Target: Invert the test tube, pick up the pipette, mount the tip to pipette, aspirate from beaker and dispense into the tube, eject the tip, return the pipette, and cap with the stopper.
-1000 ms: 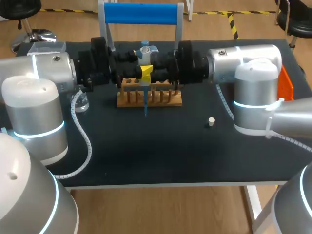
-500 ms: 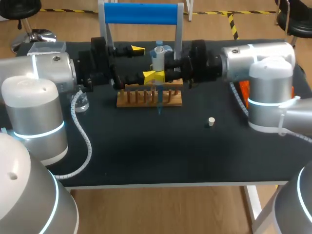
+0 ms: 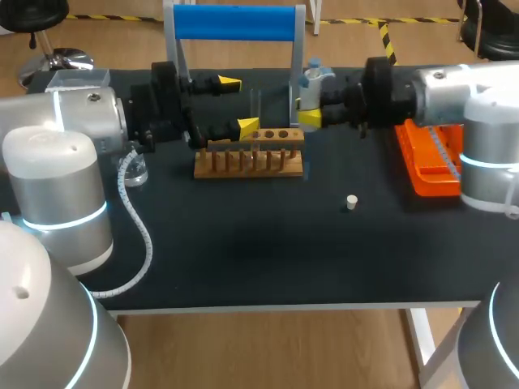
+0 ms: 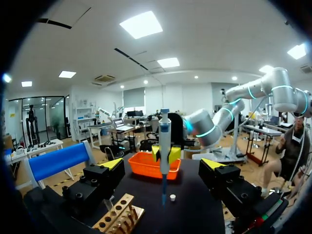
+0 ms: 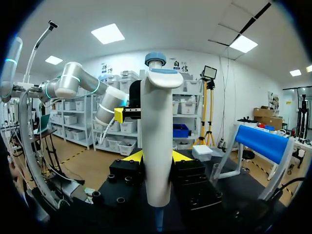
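**Right arm.** The right gripper [image 3: 310,117] is clamping the pipette [image 3: 312,81] upright between both fingers, which are pressing its white body from two sides. The blue pipette tip [image 4: 164,192] is hanging below the fingers, so pick-up and tip mounting are reading as done.

**Left arm.** The left gripper [image 3: 239,104] is standing with its fingers spread wide and is gripping nothing. The test tube [image 3: 257,109] is standing upright just ahead of those fingertips, over the wooden rack [image 3: 247,162]. Neither finger appears to be touching it. Its mouth is pointing up, so the inverting step is judged complete. Whether it is holding liquid cannot be told.

**Transfer.** The pipette is hanging apart from the tube, and the beaker [image 3: 136,172] is sitting well behind the left fingers. Aspirating and dispensing are therefore not being confirmed. Since the pipette is away from both vessels, they are probably over.

**Outstanding.**
- The tip is not yet ejected, and the orange tray [image 3: 422,162] is lying beyond the right fingers.
- The pipette is not yet returned.
- The stopper [image 3: 351,202] is lying loose on the table, well apart from both grippers, so capping is remaining.
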Robot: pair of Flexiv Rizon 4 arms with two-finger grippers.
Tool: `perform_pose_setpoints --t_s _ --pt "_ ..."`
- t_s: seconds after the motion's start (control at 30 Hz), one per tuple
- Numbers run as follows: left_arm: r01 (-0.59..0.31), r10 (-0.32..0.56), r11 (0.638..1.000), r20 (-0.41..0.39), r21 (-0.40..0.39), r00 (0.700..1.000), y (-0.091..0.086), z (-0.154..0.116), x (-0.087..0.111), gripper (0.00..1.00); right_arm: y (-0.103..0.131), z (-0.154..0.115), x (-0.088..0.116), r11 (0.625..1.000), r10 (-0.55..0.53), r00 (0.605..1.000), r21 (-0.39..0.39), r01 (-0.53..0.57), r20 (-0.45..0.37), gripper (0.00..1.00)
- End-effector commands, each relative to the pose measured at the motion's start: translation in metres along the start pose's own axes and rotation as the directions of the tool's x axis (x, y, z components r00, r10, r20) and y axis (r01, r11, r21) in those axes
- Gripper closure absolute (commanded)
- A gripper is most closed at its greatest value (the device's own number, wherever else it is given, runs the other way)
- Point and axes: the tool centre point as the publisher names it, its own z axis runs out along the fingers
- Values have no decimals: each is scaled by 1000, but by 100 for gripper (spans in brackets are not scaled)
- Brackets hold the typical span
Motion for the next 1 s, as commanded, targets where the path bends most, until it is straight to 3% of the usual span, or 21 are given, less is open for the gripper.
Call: perform_pose_setpoints --t_s 0.03,0.37,1.0 --pt "-1 1 1000 4 3 1000 1 0 1 0 0 -44 -9 1000 3 1000 11 -3 -1 100" --pt "-1 1 1000 4 3 1000 1 0 1 0 3 -90 -21 1000 13 999 -12 -13 33 100" --pt "-1 1 1000 4 3 1000 1 0 1 0 3 -90 -21 1000 13 999 -12 -13 33 100"
